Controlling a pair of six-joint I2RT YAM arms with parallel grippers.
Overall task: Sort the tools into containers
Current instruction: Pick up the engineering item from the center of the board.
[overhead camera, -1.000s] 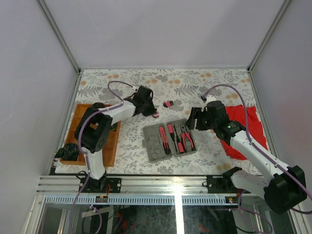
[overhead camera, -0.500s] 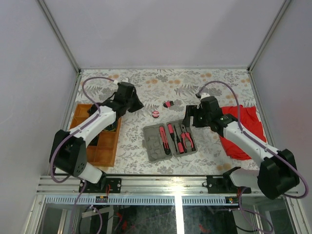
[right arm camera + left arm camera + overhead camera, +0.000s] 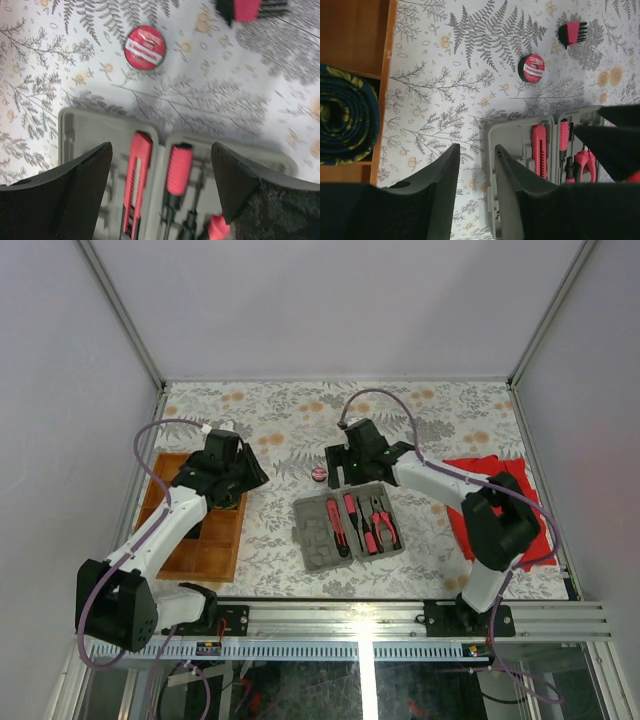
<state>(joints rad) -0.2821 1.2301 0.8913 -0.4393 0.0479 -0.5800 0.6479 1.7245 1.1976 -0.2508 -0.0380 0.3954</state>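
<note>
step: picking up a loose tool, likely the pink disc (image 3: 144, 48) | right claw (image 3: 161, 150): spread wide, empty, above the grey case (image 3: 85, 127) at its far rim | disc: on the surface (image 3: 60, 75) just beyond the claw, not touching | next: reach forward, lower, close | left claw (image 3: 477, 150): slightly parted, empty, near the wooden tray (image 3: 350, 30)

Bit holder (image 3: 248, 9) cropped at top, grey case (image 3: 90, 127) cut below

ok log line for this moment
left hand: open, empty, near tray | right hand: open, empty, over case far edge | disc: loose on table
</note>
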